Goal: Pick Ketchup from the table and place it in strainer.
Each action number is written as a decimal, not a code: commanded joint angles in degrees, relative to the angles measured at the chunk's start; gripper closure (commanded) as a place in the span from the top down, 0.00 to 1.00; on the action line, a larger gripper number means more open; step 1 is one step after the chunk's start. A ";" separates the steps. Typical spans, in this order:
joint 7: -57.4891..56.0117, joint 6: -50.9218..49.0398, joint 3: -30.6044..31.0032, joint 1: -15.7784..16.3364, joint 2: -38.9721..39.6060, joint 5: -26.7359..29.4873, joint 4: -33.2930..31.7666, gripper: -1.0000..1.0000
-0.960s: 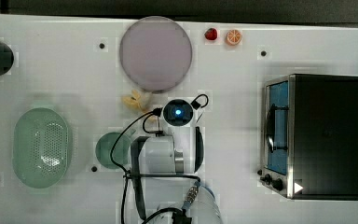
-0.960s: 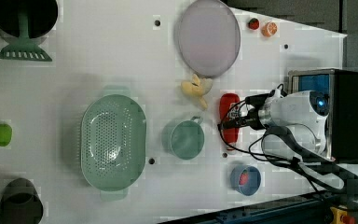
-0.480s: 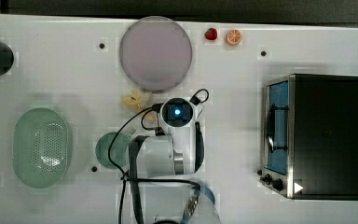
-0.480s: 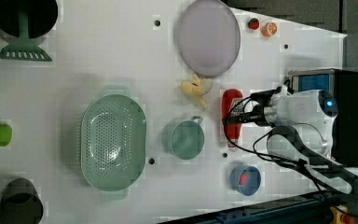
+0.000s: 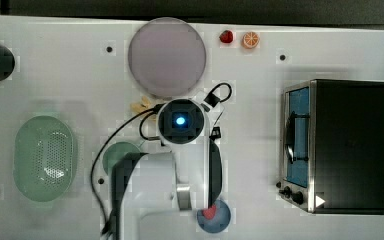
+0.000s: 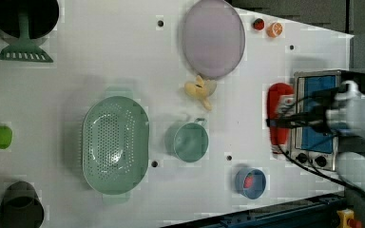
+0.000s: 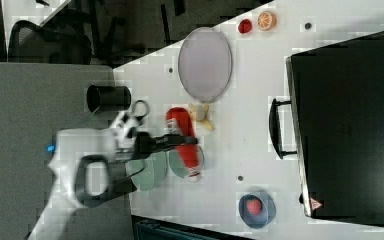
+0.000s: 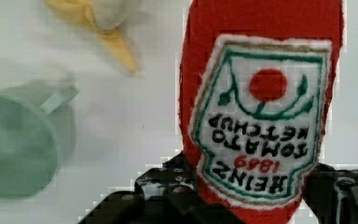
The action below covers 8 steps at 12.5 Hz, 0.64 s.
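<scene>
The Ketchup [image 8: 261,107] is a red bottle with a white tomato-ketchup label. My gripper [image 8: 251,196] is shut on its lower body, a black finger on each side. In the left view the Ketchup [image 6: 279,116] hangs off the table in the gripper [image 6: 278,122], in front of the oven. The right view shows the Ketchup [image 7: 182,140] held lying level in the gripper [image 7: 185,141] above the cup. The mint-green strainer [image 5: 45,157] stands at the top view's left, well away from my wrist. In the left view the strainer [image 6: 115,142] shows nothing in it.
A teal cup [image 6: 187,141] sits between the strainer and the bottle. Close by are a banana [image 6: 199,90] and a grey-lilac plate [image 5: 166,56]. A toaster oven [image 5: 340,145] fills the top view's right. A blue bowl [image 6: 250,182] holds a strawberry.
The jaws have closed on the bottle. Arm and bottle have risen off the table, shifting toward the left view's right.
</scene>
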 commanded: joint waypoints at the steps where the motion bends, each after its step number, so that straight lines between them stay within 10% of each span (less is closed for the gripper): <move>1: 1.82 -5.25 5.31 2.26 -2.23 5.39 5.92 0.63; 8: 30.81 -4.04 19.86 6.81 2.28 9.82 9.69 0.63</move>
